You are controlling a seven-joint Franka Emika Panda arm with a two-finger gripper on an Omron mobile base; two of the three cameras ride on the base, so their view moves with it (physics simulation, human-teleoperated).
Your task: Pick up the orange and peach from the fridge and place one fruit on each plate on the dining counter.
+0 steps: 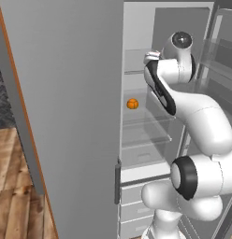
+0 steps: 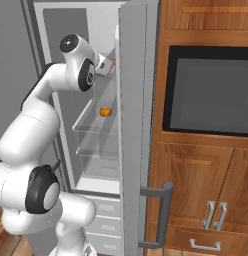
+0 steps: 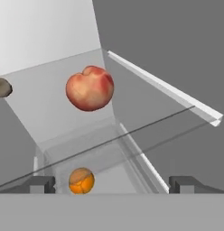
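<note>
The fridge [image 1: 66,116] stands open and my arm reaches into its upper part. The peach [image 3: 90,88], reddish-salmon with a cleft, sits on a glass shelf ahead of my gripper [image 3: 114,185], above and a little left of centre in the hand view. The gripper is open, with its two dark fingertips [image 3: 41,184] far apart and nothing between them. The orange [image 1: 132,103] [image 2: 105,112] lies one shelf lower and shows through the glass as the orange [image 3: 81,180]. The plates and the dining counter are out of view.
The open grey fridge door [image 2: 133,125] stands right of the arm, with wooden cabinets and a dark built-in oven [image 2: 211,90] beyond it. Pale drawers [image 1: 136,196] fill the fridge's bottom. A brownish item [image 3: 2,88] sits at the shelf's left edge.
</note>
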